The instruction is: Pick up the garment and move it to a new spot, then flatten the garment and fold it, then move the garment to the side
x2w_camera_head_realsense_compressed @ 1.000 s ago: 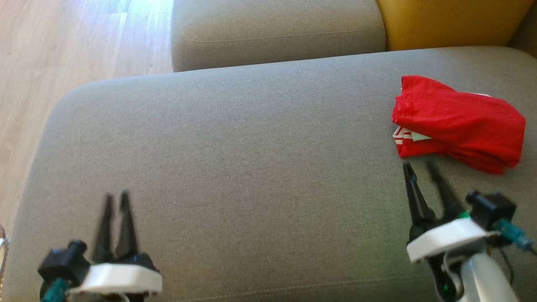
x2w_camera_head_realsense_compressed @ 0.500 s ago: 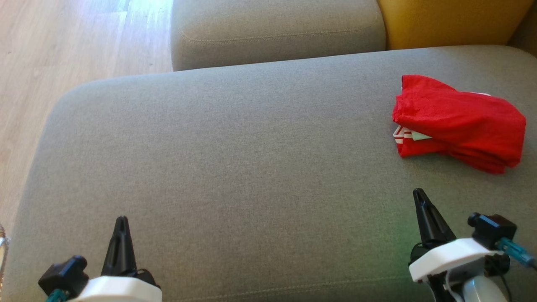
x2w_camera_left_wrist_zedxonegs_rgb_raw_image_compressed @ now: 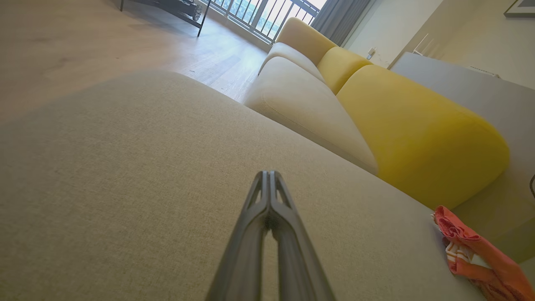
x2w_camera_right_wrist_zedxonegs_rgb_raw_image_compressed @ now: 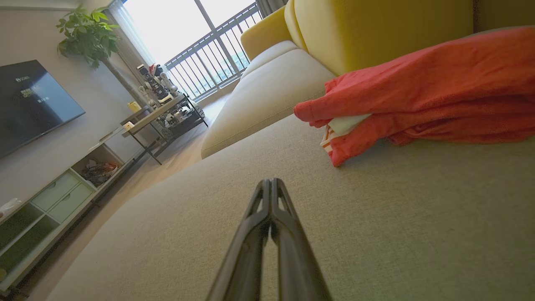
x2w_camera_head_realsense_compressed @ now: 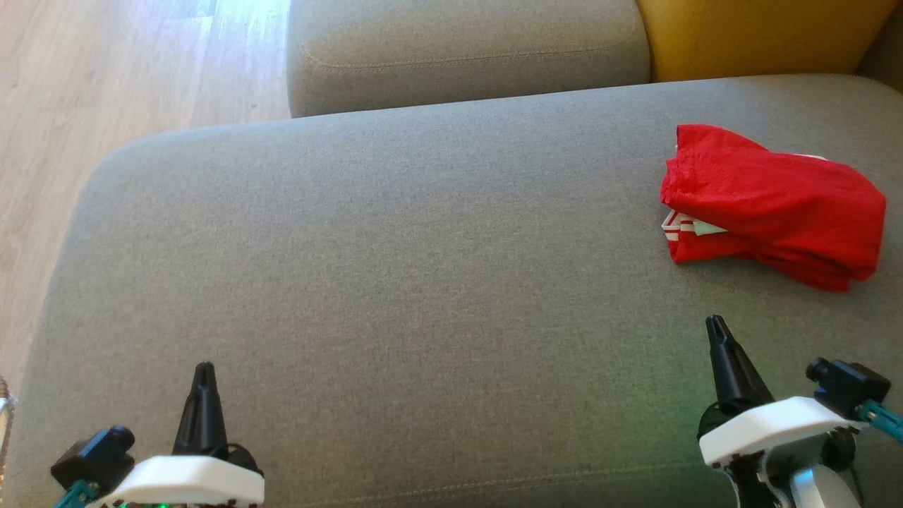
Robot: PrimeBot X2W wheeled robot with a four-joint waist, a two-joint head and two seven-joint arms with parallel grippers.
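Since the garment (x2w_camera_head_realsense_compressed: 772, 204) lies folded at the right of the sofa cushion (x2w_camera_head_realsense_compressed: 395, 282), near the right pincer (x2w_camera_head_realsense_compressed: 716, 323), that pincer and the left pincer (x2w_camera_head_realsense_compressed: 204, 368), both closed and empty, should likely back away without brushing its folds

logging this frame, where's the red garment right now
In the head view the red garment lies on the right side of the grey cushion, a little beyond the shut right claw and near the yellow cushion.
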